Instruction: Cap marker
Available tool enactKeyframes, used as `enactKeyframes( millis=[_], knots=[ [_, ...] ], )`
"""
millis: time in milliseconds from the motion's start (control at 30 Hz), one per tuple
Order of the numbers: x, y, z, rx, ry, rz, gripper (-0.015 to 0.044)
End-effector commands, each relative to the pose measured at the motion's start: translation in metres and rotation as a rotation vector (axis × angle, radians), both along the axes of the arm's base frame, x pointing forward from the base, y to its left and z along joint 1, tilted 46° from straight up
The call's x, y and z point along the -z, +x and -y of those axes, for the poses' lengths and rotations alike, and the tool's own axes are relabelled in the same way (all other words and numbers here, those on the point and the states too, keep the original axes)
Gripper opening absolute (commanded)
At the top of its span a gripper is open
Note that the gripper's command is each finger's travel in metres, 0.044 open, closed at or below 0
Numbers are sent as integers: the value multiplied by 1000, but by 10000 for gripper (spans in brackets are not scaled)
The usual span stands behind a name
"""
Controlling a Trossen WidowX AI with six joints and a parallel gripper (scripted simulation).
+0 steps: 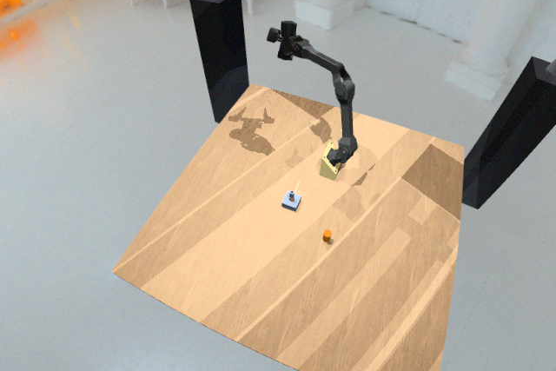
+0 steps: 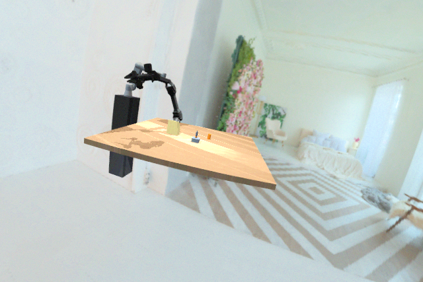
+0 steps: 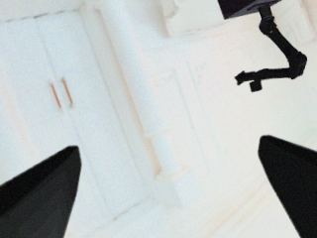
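Observation:
The marker (image 1: 292, 194) (image 2: 196, 134) is a small dark upright shape in the blue-grey holder block (image 1: 287, 203) (image 2: 195, 140), with a little orange at its foot in the top view. The orange cap (image 1: 327, 235) (image 2: 209, 136) is a short cylinder standing apart from the block, nearer the front in the top view. My gripper (image 1: 286, 40) (image 2: 133, 82) (image 3: 171, 150) is open, with nothing between its fingers in the wrist view. It is raised high, far from the marker and cap. The wrist view shows neither of them.
The wooden table (image 1: 201, 268) (image 2: 205, 159) carries a pale yellow wedge (image 1: 329, 171) (image 2: 173, 127) at my arm's base, behind the holder block in the top view. Black pedestals (image 1: 220, 48) (image 1: 507, 133) stand beyond the table. Another black arm (image 3: 282, 69) shows at the wrist view's upper right.

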State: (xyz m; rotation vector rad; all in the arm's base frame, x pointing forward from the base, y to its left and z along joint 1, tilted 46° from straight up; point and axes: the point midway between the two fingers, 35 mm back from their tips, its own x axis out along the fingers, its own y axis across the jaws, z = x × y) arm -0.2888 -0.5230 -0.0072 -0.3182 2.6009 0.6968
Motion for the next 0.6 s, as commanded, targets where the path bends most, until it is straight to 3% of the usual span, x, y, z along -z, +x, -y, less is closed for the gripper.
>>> enactKeyframes(
  millis=[0, 167, 567],
  knots=[
    [0, 3, 1, -4, -5, 5, 374],
    [2, 77, 28, -92, -130, 146, 252],
    [3, 279, 35, -175, -323, 593, 252]
  ],
)
